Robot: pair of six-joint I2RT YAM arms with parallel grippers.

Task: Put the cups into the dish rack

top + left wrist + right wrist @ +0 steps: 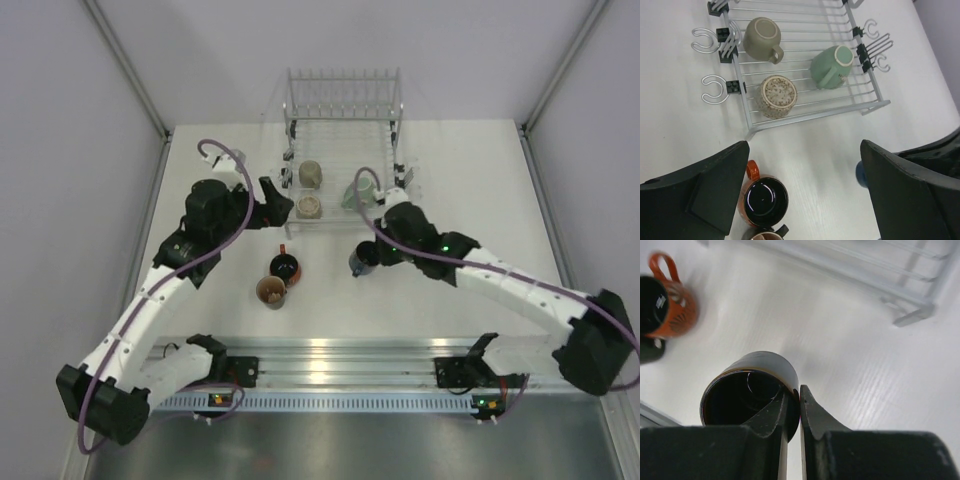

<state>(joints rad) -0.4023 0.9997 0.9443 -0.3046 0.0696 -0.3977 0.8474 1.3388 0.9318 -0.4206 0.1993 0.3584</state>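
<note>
Top view: no legible writing or brand on anything. Six cups counted. Three are in the dish rack (343, 138): two beige cups (310, 173) and the mint-green cup (362, 190). Two stand on the table (480, 180) and one is held above it. My right gripper (366, 256) hides only the edge of the dark blue cup (358, 262).

Left wrist: my left gripper (804, 150) is released, fingers wide apart, over bare table just before the rack. The orange-brown cup (762, 200) is upright. The cup below it is cut off by the frame edge.

Right wrist: my right gripper is clenched on the dark blue cup's rim — one finger inside, one outside.
</note>
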